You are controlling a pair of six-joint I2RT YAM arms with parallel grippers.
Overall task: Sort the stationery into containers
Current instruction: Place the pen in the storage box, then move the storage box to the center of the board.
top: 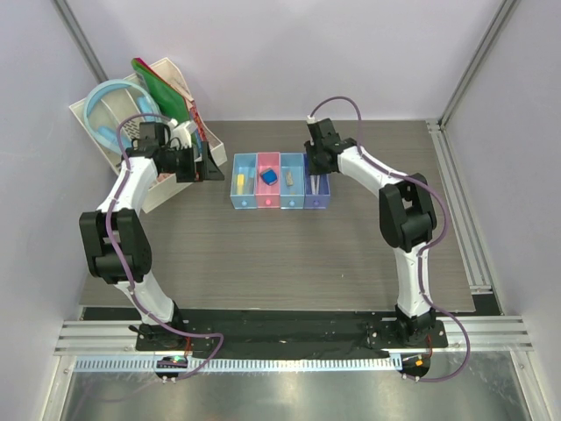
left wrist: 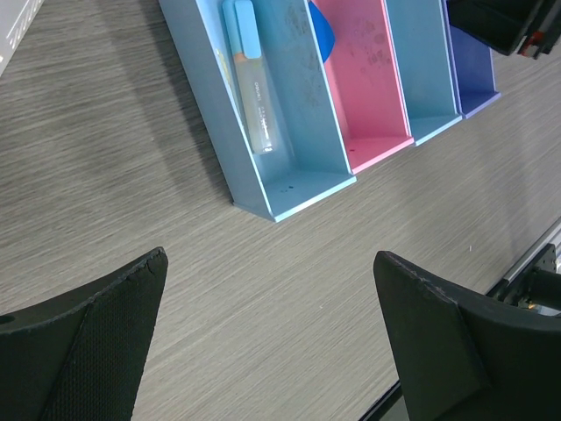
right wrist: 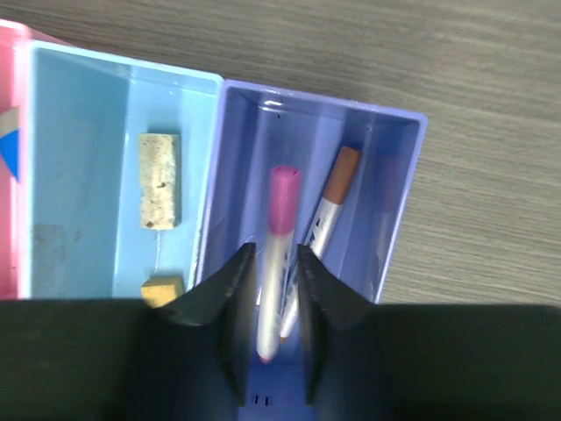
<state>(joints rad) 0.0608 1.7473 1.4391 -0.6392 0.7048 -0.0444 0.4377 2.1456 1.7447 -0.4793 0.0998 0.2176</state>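
Observation:
Four joined containers stand in a row mid-table: light blue (top: 240, 193), pink (top: 267, 200), light blue (top: 291, 200), purple (top: 316, 202). A light-blue-and-white tube (left wrist: 250, 79) lies in the first bin and a blue eraser (top: 269, 176) in the pink one. The third bin (right wrist: 79, 175) holds a tan flat piece (right wrist: 159, 180) and a yellow piece (right wrist: 162, 289). Inside the purple bin (right wrist: 412, 149) lie a pink-capped pen (right wrist: 282, 202) and a brown-capped pen (right wrist: 337, 184). My right gripper (right wrist: 274, 250) straddles the pink-capped pen, jaws slightly apart, thin gaps on both sides. My left gripper (left wrist: 270, 256) hovers wide open over bare table left of the bins.
A large white slotted rack (top: 114, 132) stands at the back left with blue headphones (top: 110, 101) and green and red folders (top: 158, 83) in it, close behind my left arm. A metal rail (top: 460, 202) runs along the table's right edge.

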